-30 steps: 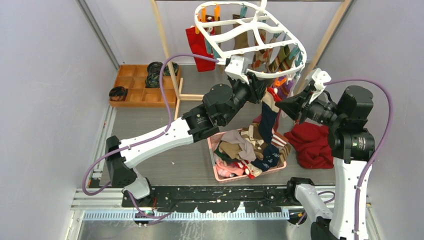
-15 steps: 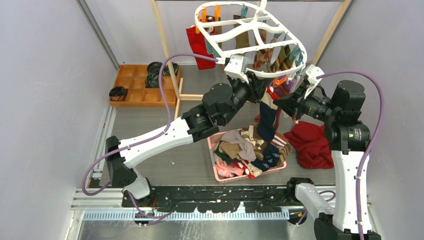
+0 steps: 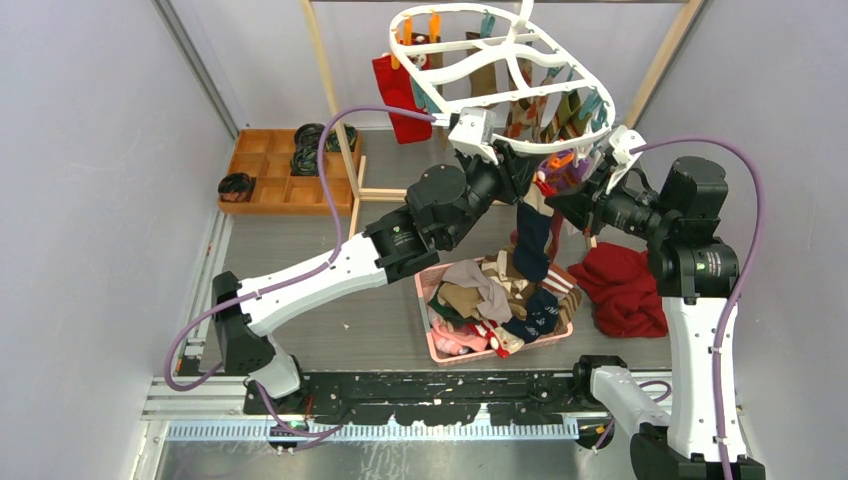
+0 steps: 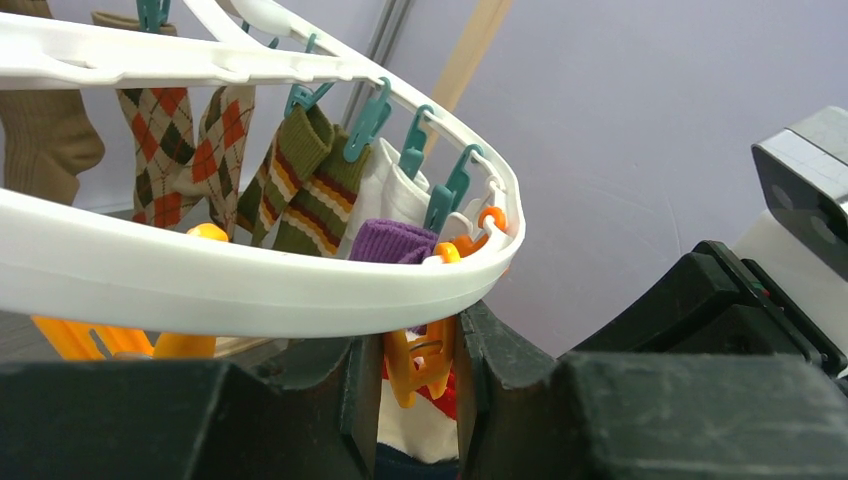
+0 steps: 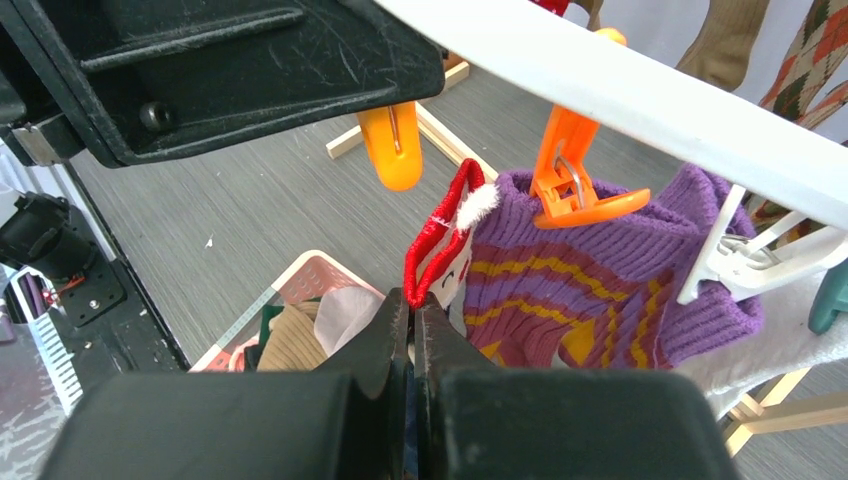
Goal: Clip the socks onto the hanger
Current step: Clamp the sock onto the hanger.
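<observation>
The white oval hanger (image 3: 500,75) hangs at the back, with several socks clipped along its rim (image 4: 200,280). Just under the front rim, my left gripper (image 4: 418,355) is shut on an orange clip peg (image 4: 422,368), one finger on each side of it. My right gripper (image 5: 412,305) is shut on the red cuff of a red, white and navy sock (image 5: 440,245). It holds that cuff just below the same peg (image 5: 392,150). The sock's navy leg (image 3: 533,240) dangles toward the basket. A purple striped sock (image 5: 600,270) hangs clipped beside it.
Under the hanger, a pink basket (image 3: 428,292) holds a heap of loose socks (image 3: 490,290). A plain red cloth (image 3: 625,285) lies to its right. A wooden tray (image 3: 262,190) with black rolls (image 3: 305,155) sits back left, beside the wooden rack post (image 3: 335,110).
My right arm has shifted only slightly, still holding the sock's cuff under the hanger's front rim. The left gripper stays on the orange peg.
</observation>
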`<state>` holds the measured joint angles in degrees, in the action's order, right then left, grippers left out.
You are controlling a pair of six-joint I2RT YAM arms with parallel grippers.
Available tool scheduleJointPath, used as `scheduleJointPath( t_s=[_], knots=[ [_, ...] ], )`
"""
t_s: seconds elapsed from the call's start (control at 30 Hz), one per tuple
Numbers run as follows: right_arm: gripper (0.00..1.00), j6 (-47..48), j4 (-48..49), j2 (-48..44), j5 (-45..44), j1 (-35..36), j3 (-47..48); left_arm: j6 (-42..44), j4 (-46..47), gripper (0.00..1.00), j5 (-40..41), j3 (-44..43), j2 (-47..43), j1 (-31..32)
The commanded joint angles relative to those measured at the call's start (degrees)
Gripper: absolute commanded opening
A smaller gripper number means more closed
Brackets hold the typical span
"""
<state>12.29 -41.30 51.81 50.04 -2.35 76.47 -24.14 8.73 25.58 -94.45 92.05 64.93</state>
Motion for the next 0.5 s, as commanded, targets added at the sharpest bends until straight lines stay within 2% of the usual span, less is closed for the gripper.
scheduleJointPath(
  t_s=[0.0,0.47],
  knots=[
    [0.01,-0.62,2.85,0.04,-0.38,0.54,2.83,-1.00,1.84,0.00,2.37,-2.83,0.30,-0.04],
    [0.01,-1.50,2.57,0.41,0.23,0.94,4.51,-1.41,1.82,0.00,2.89,-3.50,0.74,0.07]
  ],
)
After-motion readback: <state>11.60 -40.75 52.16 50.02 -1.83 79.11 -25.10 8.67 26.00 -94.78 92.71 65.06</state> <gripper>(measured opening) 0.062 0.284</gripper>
